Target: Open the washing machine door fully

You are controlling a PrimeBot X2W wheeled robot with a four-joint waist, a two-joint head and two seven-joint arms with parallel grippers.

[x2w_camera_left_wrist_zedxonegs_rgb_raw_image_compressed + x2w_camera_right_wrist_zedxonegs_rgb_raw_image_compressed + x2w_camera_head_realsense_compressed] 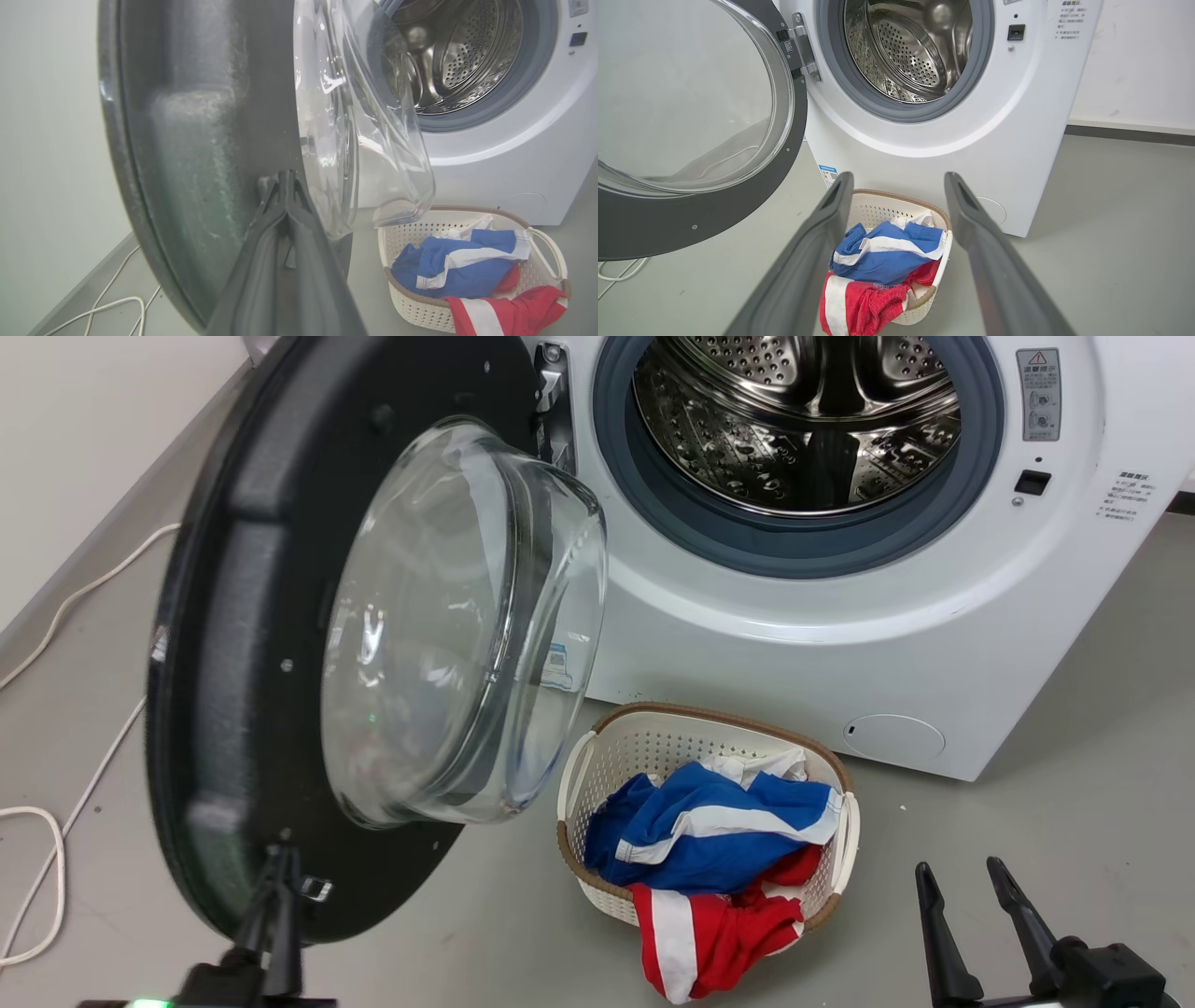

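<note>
At the left of the machine front, the washing machine door (pixel 238 616) stands swung well out on its hinge (pixel 551 392). Its inner face and glass bowl (pixel 448 625) are turned toward the basket (pixel 719 713) on the floor. Judged from the angle, it is not yet at full travel.

Left gripper (pixel 278 868): fingers closed together, nothing held between them. The tips are set against the door's inner face near its lower free edge, just beside a small metal latch (pixel 317 889). Right gripper (pixel 971 887): fingers spread apart, empty, hanging low and well clear of the door.

Risks noted:
- Contact is by push only. The door moves on an arc, so the tips could slide across the dark face and off the rim, and the door might then swing back.
- A slide toward the bowl would put load on the glass.
- A white cable (pixel 56 859) lies on the floor on the door's far side, near the wall. Pressing on past the hinge's stop would strain the hinge.
</note>
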